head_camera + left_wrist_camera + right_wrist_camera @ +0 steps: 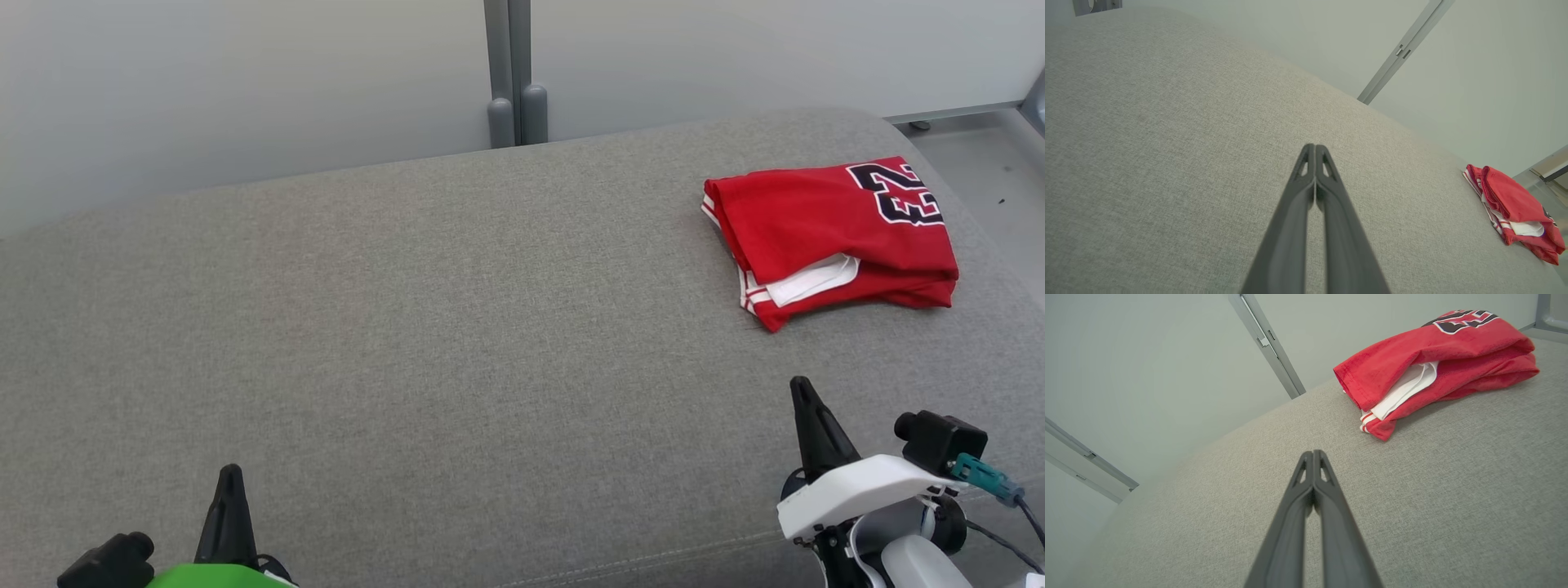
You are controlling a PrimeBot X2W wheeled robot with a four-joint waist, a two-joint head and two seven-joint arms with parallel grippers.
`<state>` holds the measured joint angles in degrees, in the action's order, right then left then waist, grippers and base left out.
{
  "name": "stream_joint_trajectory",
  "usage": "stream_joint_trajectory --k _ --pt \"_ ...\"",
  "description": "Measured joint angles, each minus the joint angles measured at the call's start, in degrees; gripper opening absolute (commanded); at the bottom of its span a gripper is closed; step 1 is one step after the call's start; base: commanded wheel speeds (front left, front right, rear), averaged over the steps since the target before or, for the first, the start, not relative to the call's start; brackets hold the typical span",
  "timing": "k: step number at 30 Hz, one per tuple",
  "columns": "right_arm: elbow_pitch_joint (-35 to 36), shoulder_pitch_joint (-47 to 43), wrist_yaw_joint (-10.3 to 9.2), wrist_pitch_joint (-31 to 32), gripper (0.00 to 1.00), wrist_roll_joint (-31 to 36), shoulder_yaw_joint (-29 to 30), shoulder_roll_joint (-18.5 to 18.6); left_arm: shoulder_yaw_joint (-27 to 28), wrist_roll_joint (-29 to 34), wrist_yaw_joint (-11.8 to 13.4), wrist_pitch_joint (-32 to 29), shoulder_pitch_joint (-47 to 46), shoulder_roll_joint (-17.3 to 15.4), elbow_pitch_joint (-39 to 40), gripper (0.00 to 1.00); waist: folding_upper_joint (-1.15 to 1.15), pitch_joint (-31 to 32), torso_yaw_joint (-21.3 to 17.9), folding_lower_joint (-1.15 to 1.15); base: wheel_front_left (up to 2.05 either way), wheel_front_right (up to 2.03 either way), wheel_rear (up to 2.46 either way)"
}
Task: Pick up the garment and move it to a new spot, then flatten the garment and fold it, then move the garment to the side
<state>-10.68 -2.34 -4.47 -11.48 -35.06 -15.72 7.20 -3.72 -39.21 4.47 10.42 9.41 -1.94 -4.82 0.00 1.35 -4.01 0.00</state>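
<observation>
Red jersey (824,229): folded, far right on grey fabric surface (408,327). Likely light, soft, limp; best pinch at layered edge near white trim. Left end effector (231,474) and right end effector (802,385) both closed, empty.

Folded garment (816,224) (red) — on grey cushion (408,327).

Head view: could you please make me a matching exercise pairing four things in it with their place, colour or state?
Things:
1. garment
2. left gripper
3. right gripper
4. cushion

Descriptions:
A. grey fabric surface
B. shut, at the lower left
C. red, folded, at the far right
D. shut, at the lower right, nearer the red cloth

Pairs: 1-C, 2-B, 3-D, 4-A
</observation>
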Motion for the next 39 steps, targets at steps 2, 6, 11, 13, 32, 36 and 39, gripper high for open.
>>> stream_joint_trajectory --k 2,6,11,13,32,36,39 --pt "0.0 0.0 0.42 0.6 0.0 -2.2 0.8 0.0 0.2 -2.3 -0.4 -0.6 -0.1 0.0 -0.3 0.0 0.0 -0.1 0.2 0.0 0.0 0.0 0.0" --pt "0.0 0.1 0.99 1.5 0.0 -5.4 1.8 0.0 0.4 -4.9 -0.9 -1.4 -0.4 -0.1 -0.5 0.0 0.0 -0.2 0.4 0.0 0.0 0.0 0.0" --pt "-0.1 0.2 1.6 2.5 0.0 -9.3 3.0 0.0 0.8 -8.4 -1.5 -2.4 -1.4 -0.2 -1.2 0.0 0.0 -0.3 0.6 0.0 0.0 0.0 0.0" --pt "-0.1 0.4 1.68 2.8 0.0 -11.0 3.4 0.0 1.0 -10.1 -1.8 -2.8 -1.7 -0.3 -1.4 0.0 0.0 -0.3 0.7 0.0 0.0 0.0 0.0" --pt "-0.9 1.5 4.0 6.1 0.0 -25.2 7.7 -0.3 2.1 -22.5 -4.0 -6.2 -4.3 -0.8 -3.7 0.0 0.0 -0.7 1.7 0.0 0.0 0.0 0.0" --pt "-1.2 1.9 4.68 6.7 0.0 -28.3 8.6 -0.4 2.3 -25.5 -4.9 -6.9 -4.9 -0.8 -4.1 0.0 0.0 -0.8 1.9 0.0 0.0 0.0 0.0" --pt "-1.5 1.9 5.19 7.3 0.0 -31.5 9.6 -0.5 2.6 -28.5 -5.3 -7.4 -5.4 -0.9 -4.7 0.0 0.0 -0.8 2.1 0.0 0.0 0.0 0.0"
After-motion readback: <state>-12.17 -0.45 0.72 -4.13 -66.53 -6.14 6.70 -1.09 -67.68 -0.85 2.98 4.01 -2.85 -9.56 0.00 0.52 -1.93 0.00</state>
